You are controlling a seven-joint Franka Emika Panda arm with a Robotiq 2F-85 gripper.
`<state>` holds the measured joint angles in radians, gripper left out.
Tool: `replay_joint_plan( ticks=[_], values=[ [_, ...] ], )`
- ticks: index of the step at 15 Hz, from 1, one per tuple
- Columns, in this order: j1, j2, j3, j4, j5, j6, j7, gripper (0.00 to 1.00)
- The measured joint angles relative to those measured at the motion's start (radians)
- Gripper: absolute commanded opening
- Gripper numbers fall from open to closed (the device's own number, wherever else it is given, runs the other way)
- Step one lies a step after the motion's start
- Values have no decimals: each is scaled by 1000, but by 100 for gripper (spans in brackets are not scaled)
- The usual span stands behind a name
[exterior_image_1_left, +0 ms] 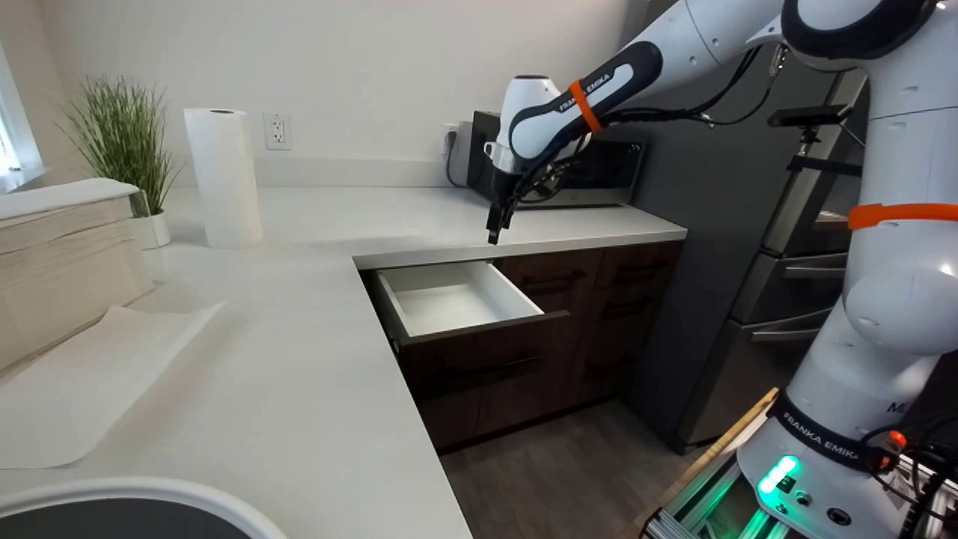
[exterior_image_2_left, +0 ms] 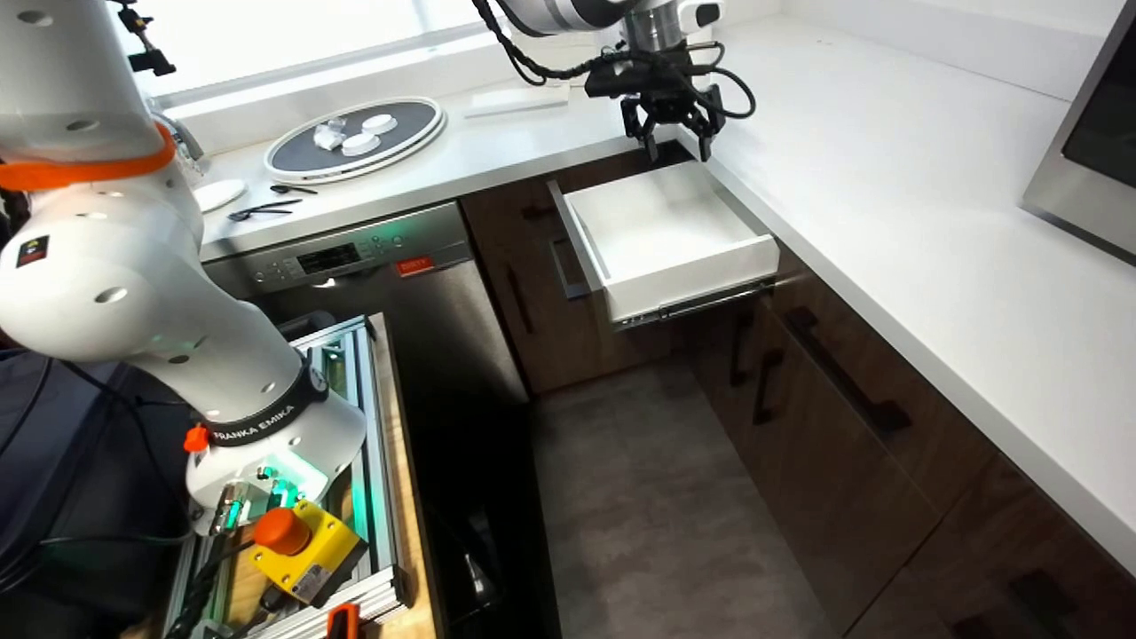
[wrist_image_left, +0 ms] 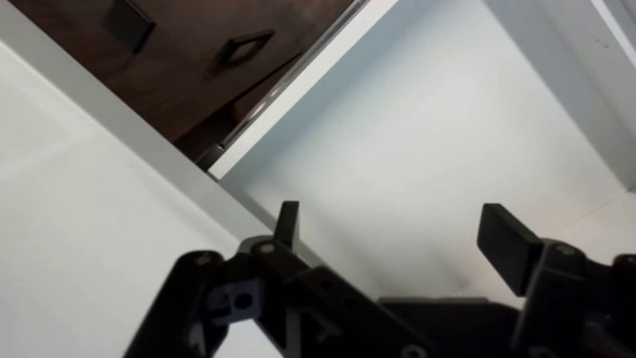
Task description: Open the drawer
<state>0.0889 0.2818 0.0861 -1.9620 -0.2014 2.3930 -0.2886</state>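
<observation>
The gripper hovers with its fingers spread, grasping nothing, over the inner end of the drawer, which stands pulled partly out from beneath the worktop. We judge the opening only partly done, which leaves more pulling, and mishaps, as our concern. In the wrist view one fingertip appears just beside the worktop's edge; if we descended here, it could strike that edge. It is above the worktop's level, but we cannot tell how high. Brushing the drawer while leaving could roll it back along its metal runner, undoing the pull. The slack black cables could snag on a low retreat.
</observation>
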Motion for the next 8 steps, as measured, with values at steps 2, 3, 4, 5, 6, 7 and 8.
replay_joint_plan(
  ticks=[2, 3, 4, 5, 6, 7, 8],
  values=[
    [26, -49, -11, 9, -56, -52, 120, 100],
    [30, -66, -9, 9, -59, -60, 131, 100],
    [29, -70, -7, 9, -59, -60, 130, 100],
    [29, -66, -7, 9, -59, -60, 129, 100],
    [27, -61, -8, 9, -59, -60, 129, 100],
    [25, -56, -8, 9, -59, -60, 128, 100],
    [25, -52, -9, 9, -59, -60, 128, 100]
  ],
)
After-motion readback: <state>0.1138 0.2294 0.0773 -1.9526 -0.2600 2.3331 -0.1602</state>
